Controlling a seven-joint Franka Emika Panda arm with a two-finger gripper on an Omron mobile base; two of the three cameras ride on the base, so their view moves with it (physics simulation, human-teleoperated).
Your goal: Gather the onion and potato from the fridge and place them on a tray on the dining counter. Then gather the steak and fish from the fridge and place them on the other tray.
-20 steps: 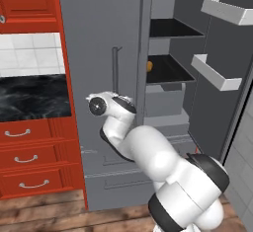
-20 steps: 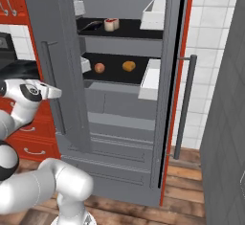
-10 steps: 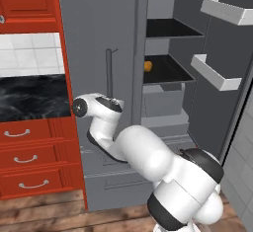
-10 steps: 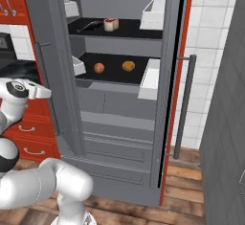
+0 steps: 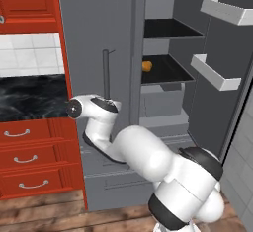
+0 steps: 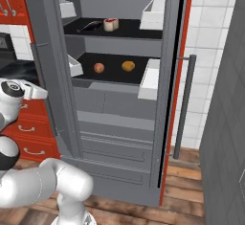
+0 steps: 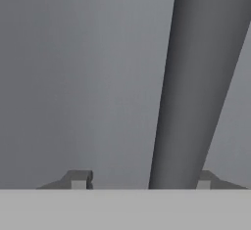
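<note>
Two dark fingertips (image 7: 78,179) of the tool (image 7: 141,181) stood apart at the bottom of the hand view, with the grey bar handle (image 7: 196,87) of the fridge door running up between them, nearer the right-hand tip. The jaws were parted around the bar, a gap showing on the left side of it; whether the right tip touched the handle I could not tell. Nothing was clamped.

Seen from the left base view, the arm reached to the left-hand door of the fridge (image 5: 99,33), its wrist close under the vertical handle (image 5: 105,73). That door stood swung open, as the right base view showed, and the right-hand door was open too, with white bins (image 5: 217,73) on its inner face.

Inside, on the lower black shelf (image 6: 112,78), lay a reddish round item, likely the onion (image 6: 99,68), and beside it, apart, a yellow-brown potato (image 6: 128,66). On the upper shelf sat a red-and-white piece, probably the steak (image 6: 111,24), with a dark flat shape just left of it, too small to identify.
</note>
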